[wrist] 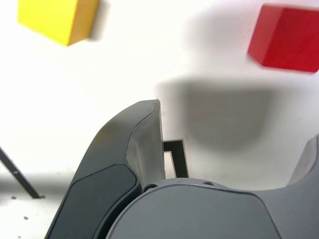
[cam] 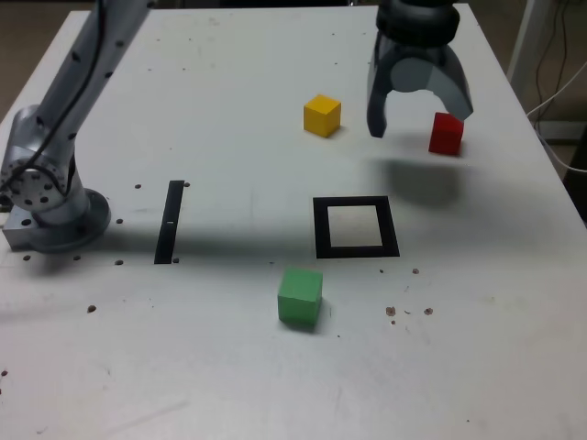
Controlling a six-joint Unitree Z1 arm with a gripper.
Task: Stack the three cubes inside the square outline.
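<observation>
The red cube [cam: 446, 133] [wrist: 286, 38] rests on the white table toward the exterior view's right. Just beside it hangs my gripper [cam: 420, 124], open and empty, hovering above the table between the red cube and the yellow cube [cam: 322, 115] [wrist: 56, 19]. The green cube [cam: 300, 297] lies nearer the front, below the square outline [cam: 356, 227]. That black frame has a white centre with nothing in it. A corner of the square outline [wrist: 175, 158] shows past one finger [wrist: 144, 144] in the wrist view.
A narrow black strip [cam: 171, 221] lies on the table at the exterior view's left, close to the arm's grey base [cam: 46, 197]. Small screw holes dot the table. White cables hang past the table's right edge.
</observation>
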